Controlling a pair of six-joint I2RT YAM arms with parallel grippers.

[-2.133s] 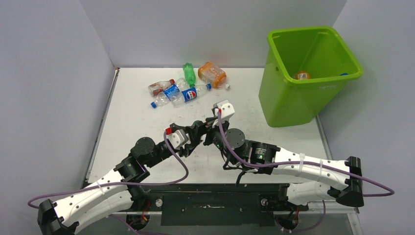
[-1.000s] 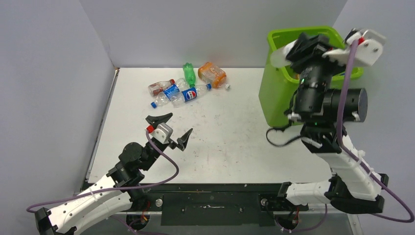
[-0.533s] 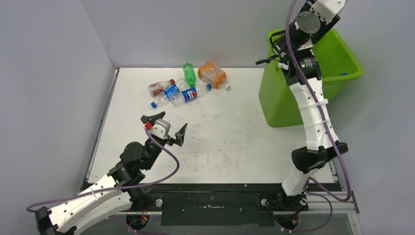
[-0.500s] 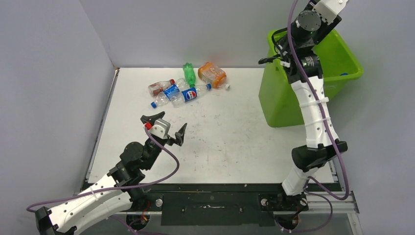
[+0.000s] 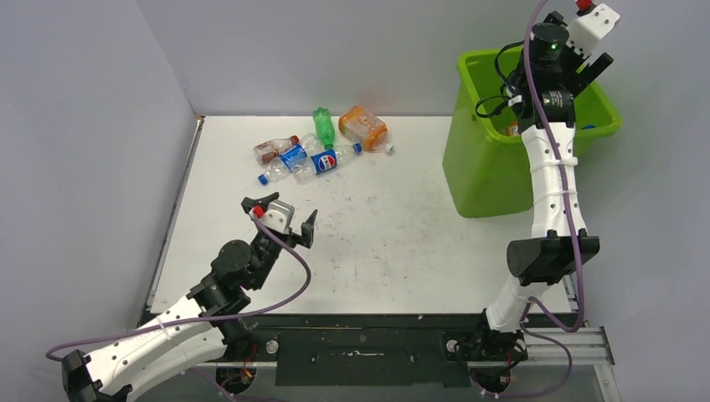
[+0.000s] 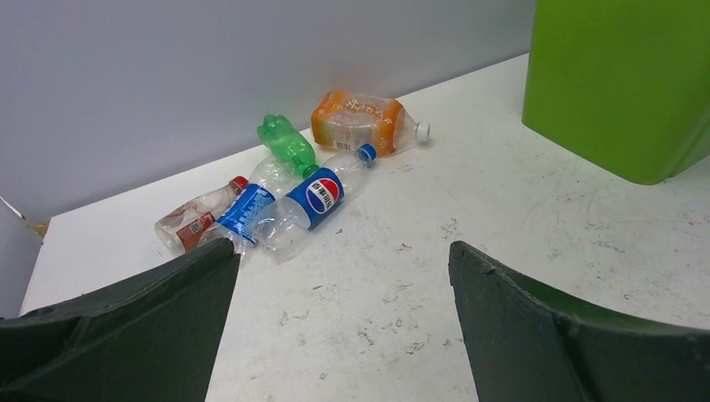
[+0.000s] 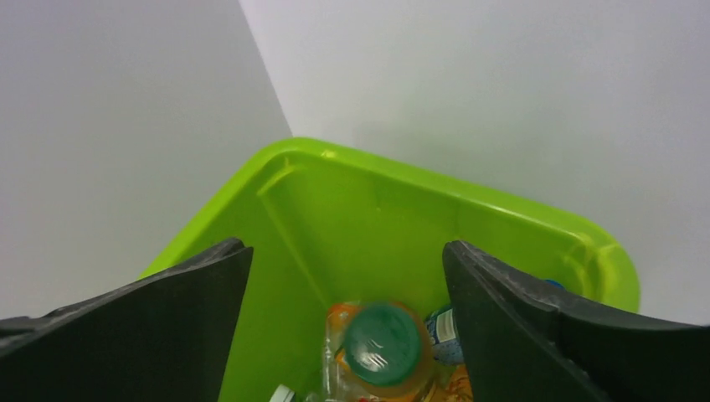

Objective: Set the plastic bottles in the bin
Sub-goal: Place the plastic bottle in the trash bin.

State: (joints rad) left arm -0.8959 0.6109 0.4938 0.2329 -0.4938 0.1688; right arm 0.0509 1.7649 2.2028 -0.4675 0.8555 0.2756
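Several crushed plastic bottles lie in a cluster at the back of the table: a red-labelled one (image 5: pixel 275 149), a blue-labelled one (image 5: pixel 293 157), a Pepsi one (image 5: pixel 326 159), a green one (image 5: pixel 323 126) and an orange one (image 5: pixel 363 127). My left gripper (image 6: pixel 343 251) hovers open and empty in front of them, above the table. The lime-green bin (image 5: pixel 486 172) stands at the right. Over its mouth my right gripper (image 7: pixel 347 251) is open. Below its jaws, inside the bin (image 7: pixel 368 209), is a blurred orange-tinted bottle with a green end (image 7: pixel 381 343), touching neither finger.
More bottles lie on the bin's floor, one with a blue label (image 7: pixel 442 333). Grey walls enclose the table at the left, back and right. The bin's side (image 6: pixel 619 84) rises at the right of the left wrist view.
My right gripper, shut two seconds ago, has opened over the bin and its bottle now sits loose below the jaws. The right arm swung further over the bin. The left gripper edged slightly forward.
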